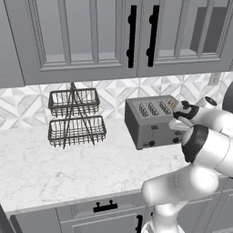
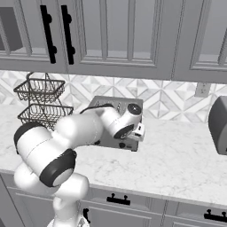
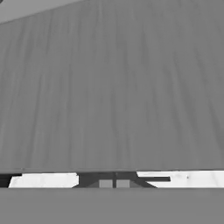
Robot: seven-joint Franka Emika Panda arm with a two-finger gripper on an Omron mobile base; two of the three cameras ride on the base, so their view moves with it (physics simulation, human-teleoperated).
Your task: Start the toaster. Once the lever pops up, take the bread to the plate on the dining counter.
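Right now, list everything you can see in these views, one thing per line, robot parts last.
toaster: one, grey metal, four slots, on the marble counter against the tiled wall.
wire basket rack: one, dark wire, two tiers, left of the toaster.
counter: one, white marble with grey veins.
upper cabinets: grey, black handles, above the counter.
lower cabinets: grey, black handles.
wall outlet: one, pale, on the tiled wall.
grey appliance: one, cut off at the right edge.
gripper: one, shut, at the toaster's right end.
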